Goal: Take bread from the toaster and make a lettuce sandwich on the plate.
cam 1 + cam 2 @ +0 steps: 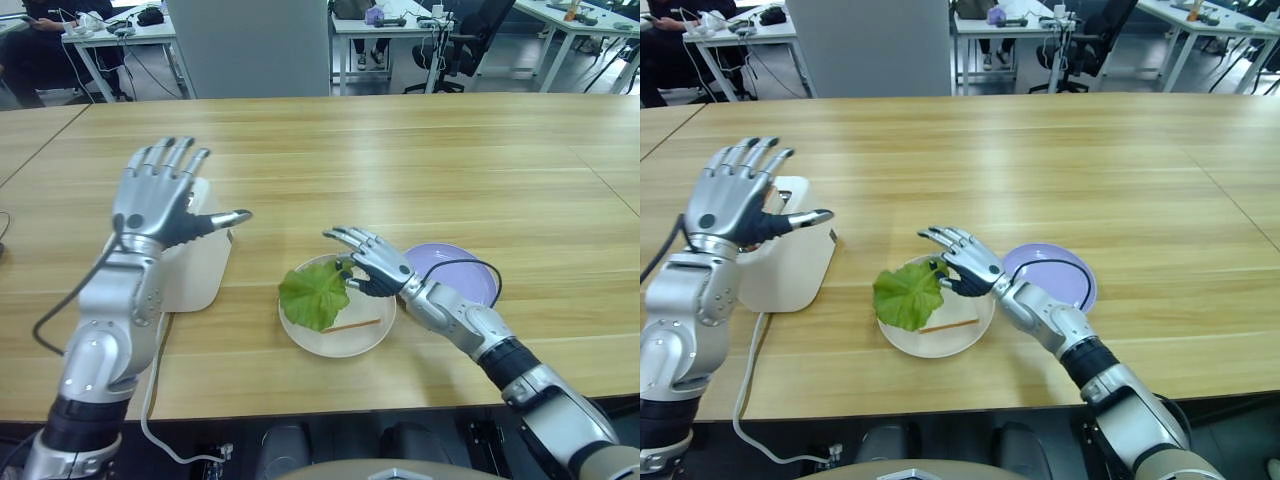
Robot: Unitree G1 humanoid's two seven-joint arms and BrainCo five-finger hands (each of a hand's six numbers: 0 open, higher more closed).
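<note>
Lettuce leaf (315, 293) is held by the R hand above the cream plate (340, 346), covering its left half and hanging a bit over the left rim. Under the leaf I see a thin brown edge, prob. a bread slice (352, 325), flat on the plate, w/ only its front side showing. The plate stands near the front edge of the wooden table (400, 170), approx. in the middle of my view.

R hand (378, 265) is low over the plate's right rim, palm down, pointing to the left. Its fingers are stretched and a little apart, thumb and index finger pinching the leaf's edge. The lowest fingertips are just at the leaf's right edge.

Just right of the cream plate, partly behind the R wrist, is a purple plate (460, 285). The 2 plates are very near, maybe rim to rim.

White toaster (200, 270) stands to the left of the cream plate, a small gap between them. L hand (155, 205) is raised above the toaster, back of the hand toward the camera, fingers up and spread wide, thumb pointing to the right, holding nothing. It hides the toaster's top in one view, so I can't say if bread is inside. A white cable (152, 390) goes from the toaster's front side over the table edge.
</note>
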